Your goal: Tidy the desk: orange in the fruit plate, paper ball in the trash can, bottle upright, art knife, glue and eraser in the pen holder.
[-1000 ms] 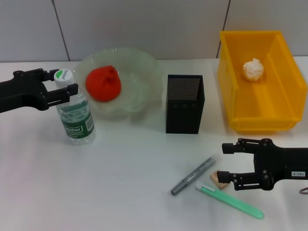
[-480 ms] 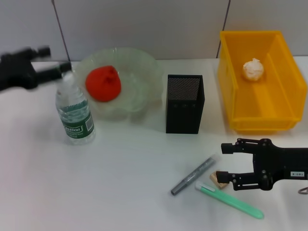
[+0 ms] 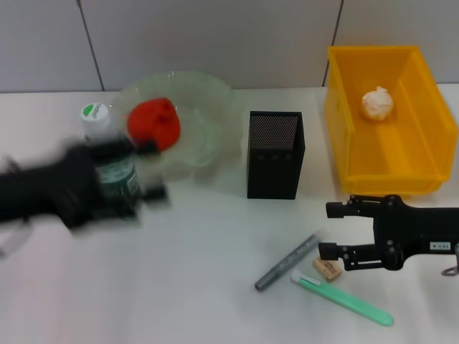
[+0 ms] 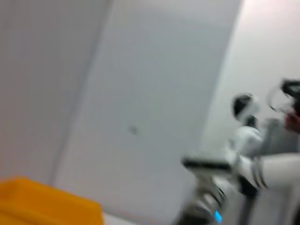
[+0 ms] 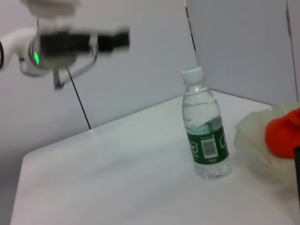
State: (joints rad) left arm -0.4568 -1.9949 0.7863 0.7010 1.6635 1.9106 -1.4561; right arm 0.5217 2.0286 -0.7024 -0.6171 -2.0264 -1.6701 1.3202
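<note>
Yellow bin (image 3: pixel 384 125) holds the paper ball (image 3: pixel 377 103); bowl (image 3: pixel 188 122) holds the orange (image 3: pixel 153 123). Bottle (image 3: pixel 107 154) stands upright behind the blurred left tool (image 3: pixel 147 172) — grip unreadable. Right tool (image 3: pixel 328 231), fingers apart, hangs above the eraser (image 3: pixel 326 268), beside knife (image 3: pixel 288 261) and glue (image 3: pixel 343 298).

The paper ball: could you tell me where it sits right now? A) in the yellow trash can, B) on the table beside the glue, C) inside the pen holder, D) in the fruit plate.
A: the paper ball lies on the floor of the yellow trash can, apart from everything else.
</note>
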